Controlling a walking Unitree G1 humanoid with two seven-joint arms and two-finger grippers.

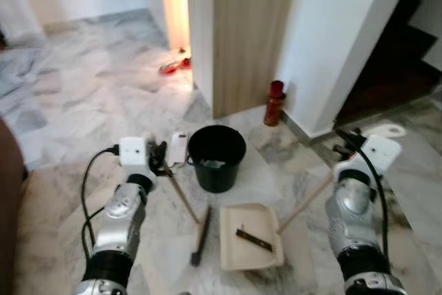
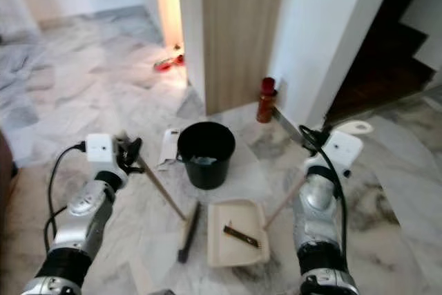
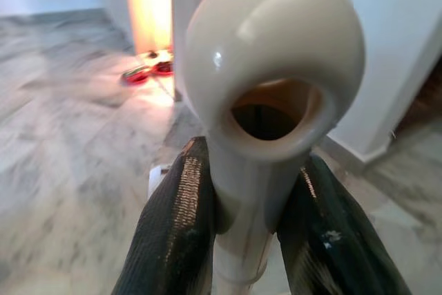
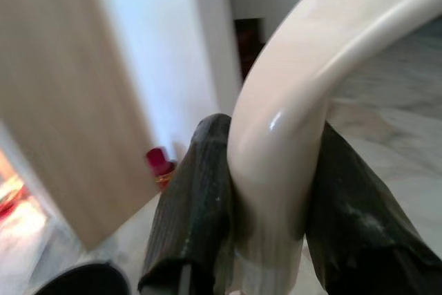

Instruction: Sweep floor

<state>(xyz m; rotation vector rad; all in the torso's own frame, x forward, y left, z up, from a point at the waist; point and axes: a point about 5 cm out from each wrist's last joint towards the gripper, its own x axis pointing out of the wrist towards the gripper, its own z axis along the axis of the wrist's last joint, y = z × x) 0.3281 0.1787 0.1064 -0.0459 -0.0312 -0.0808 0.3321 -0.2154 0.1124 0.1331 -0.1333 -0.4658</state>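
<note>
Cream dustpan (image 1: 250, 236) lies flat on the marble floor (image 1: 83, 101) with dark debris (image 1: 257, 240) collected; left tool (image 3: 259, 229) clamps the broom (image 1: 200, 234), right tool (image 4: 266, 240) clamps the pan's handle (image 1: 304, 204). Emptying into the bucket (image 1: 217, 157) looks next.

Glossy marble floor (image 1: 83, 101), matt black plastic bucket (image 1: 217, 157), wood-grain cabinet (image 1: 248, 32)

Grey-veined marble floor (image 1: 83, 101); wooden cabinet panel (image 1: 248, 32) beside white wall (image 1: 338, 39); warm light through gap (image 1: 176, 5); dark stairs (image 1: 400, 53) at right.
</note>
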